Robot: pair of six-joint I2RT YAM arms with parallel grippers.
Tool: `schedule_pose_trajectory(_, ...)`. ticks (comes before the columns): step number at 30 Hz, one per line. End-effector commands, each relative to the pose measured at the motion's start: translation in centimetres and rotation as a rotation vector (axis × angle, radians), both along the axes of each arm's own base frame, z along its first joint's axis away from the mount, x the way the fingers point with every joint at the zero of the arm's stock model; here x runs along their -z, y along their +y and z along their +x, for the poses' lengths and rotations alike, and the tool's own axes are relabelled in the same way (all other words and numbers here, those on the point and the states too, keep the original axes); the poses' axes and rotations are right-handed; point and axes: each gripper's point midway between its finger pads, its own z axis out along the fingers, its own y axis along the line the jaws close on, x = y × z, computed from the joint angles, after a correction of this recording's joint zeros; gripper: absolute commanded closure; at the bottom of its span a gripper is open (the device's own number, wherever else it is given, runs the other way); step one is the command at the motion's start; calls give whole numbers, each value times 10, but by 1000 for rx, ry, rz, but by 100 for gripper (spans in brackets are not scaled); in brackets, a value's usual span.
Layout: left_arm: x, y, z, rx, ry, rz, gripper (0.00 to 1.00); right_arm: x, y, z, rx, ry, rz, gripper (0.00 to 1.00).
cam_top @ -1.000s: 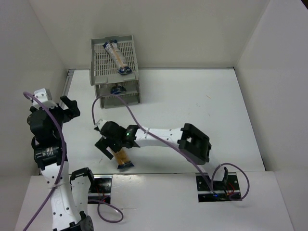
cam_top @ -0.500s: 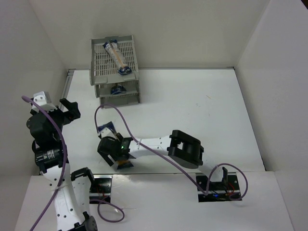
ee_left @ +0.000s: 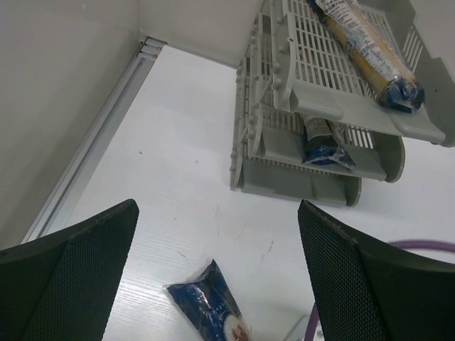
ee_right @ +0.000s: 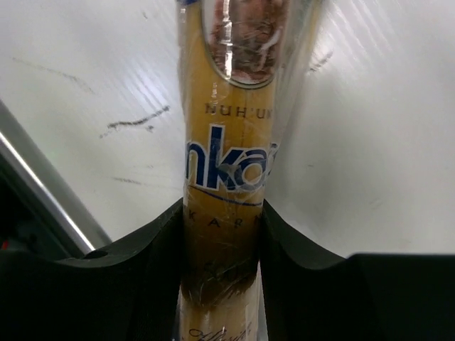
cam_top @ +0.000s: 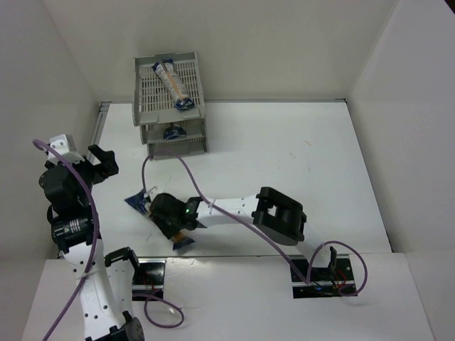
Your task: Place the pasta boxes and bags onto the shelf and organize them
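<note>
A pasta bag [ee_right: 226, 163] with a yellow-orange middle lies on the table near the front left. My right gripper [ee_right: 222, 220] is shut on its middle, both fingers [ee_right: 160, 245] pressed against its sides. From above, the right gripper [cam_top: 168, 216] covers that bag, whose blue ends [cam_top: 136, 202] stick out on either side. The grey shelf [cam_top: 146, 106] stands at the back left, with a second bag [cam_top: 174, 84] on its top tier and a third [cam_top: 170, 133] on a lower tier. My left gripper [ee_left: 220, 284] is open and raised at the left, above the table bag's blue end [ee_left: 206, 305].
A purple cable [cam_top: 186, 170] loops from the right arm over the table between the shelf and the gripper. White walls close in the left, back and right. A metal rail [ee_left: 92, 142] runs along the left wall's foot.
My right gripper has come down over the table bag and closed its jaws on the bag's middle. The bag has swung so its blue end points further left. The left arm barely moved.
</note>
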Motion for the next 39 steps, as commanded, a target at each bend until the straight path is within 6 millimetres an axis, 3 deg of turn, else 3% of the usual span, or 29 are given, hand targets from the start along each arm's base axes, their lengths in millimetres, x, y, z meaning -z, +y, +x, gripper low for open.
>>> schedule_pose_trajectory(1,-17,6,7,-1,-33,45,0,-34,-22,33,-7,144,99,100)
schedule_pose_trajectory(4,-11,6,14,19,-14,33,0,-77,-34,63,-25,170,211,100)
schedule_pose_trajectory(6,-14,3,19,45,-19,22,0,-107,-37,66,-70,116,257,100)
schedule_pose_trajectory(10,-16,2,29,65,-28,2,0,-125,-48,70,-59,141,319,100)
schedule_pose_trajectory(14,-13,3,40,84,-16,-18,0,-147,-62,108,53,73,353,100)
schedule_pose_trajectory(15,-20,3,43,92,-38,-17,0,-157,-66,119,97,48,361,100)
schedule_pose_trajectory(17,-18,5,49,90,-33,-34,0,-161,-73,139,202,-14,346,100)
schedule_pose_trajectory(22,-16,11,54,81,-34,-45,0,-145,-68,154,302,4,334,100)
schedule_pose_trajectory(23,-16,14,54,71,-32,-33,0,-151,-73,167,343,-30,335,100)
schedule_pose_trajectory(26,-11,18,55,53,-13,-29,0,-172,-91,181,375,-63,359,100)
schedule_pose_trajectory(28,-5,18,55,53,-2,-35,0,-178,-100,175,357,-84,354,100)
schedule_pose_trajectory(30,-1,18,55,53,6,-39,0,-166,-109,170,366,-75,325,100)
schedule_pose_trajectory(32,3,18,55,53,14,-43,0,-167,-107,171,371,-74,337,100)
schedule_pose_trajectory(37,1,19,56,54,5,-29,0,-208,-112,193,444,-194,394,100)
schedule_pose_trajectory(39,6,19,56,54,14,-34,0,-213,-111,195,458,-197,405,100)
